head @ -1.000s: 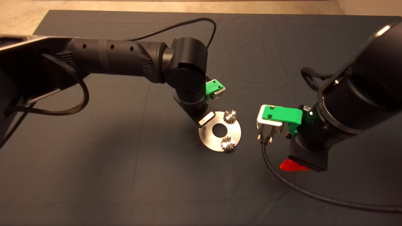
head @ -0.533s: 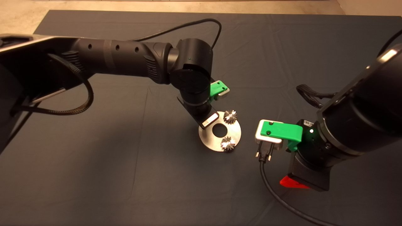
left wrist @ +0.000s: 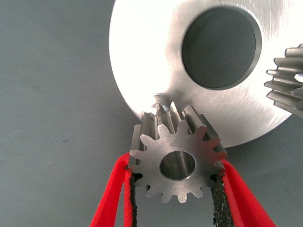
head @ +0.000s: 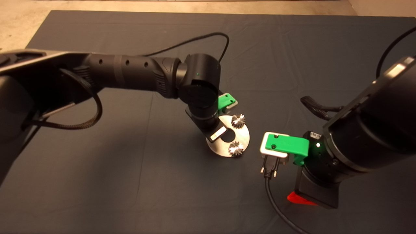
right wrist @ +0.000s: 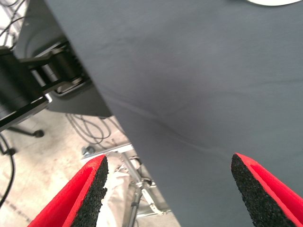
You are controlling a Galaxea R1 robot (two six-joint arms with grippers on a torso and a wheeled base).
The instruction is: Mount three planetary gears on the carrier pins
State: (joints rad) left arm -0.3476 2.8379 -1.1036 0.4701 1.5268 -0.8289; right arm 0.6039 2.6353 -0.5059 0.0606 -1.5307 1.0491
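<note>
The shiny round disc (head: 242, 138) with a large centre hole lies mid-mat. Two planetary gears (head: 238, 121) (head: 236, 149) sit on it at its far and near right. My left gripper (left wrist: 174, 163) is shut on the third gear (left wrist: 176, 163), with a pad on each side of its teeth. It holds the gear just above the disc's left rim (left wrist: 156, 61), close to the one bare carrier pin (left wrist: 158, 100). In the head view the left wrist hides this gear and pin. My right gripper (head: 300, 199) is open and empty, off to the right of the disc.
A black cable (head: 276, 208) hangs from the right wrist camera over the mat's near right. The right wrist view shows the mat's edge (right wrist: 118, 118), with floor, cables and a stand (right wrist: 28, 90) beyond it. The left arm's cable (head: 195, 40) loops above the mat.
My left arm has shifted slightly right and nearer, bringing its wrist over the disc's left part. My right arm has drawn back toward the near right edge.
</note>
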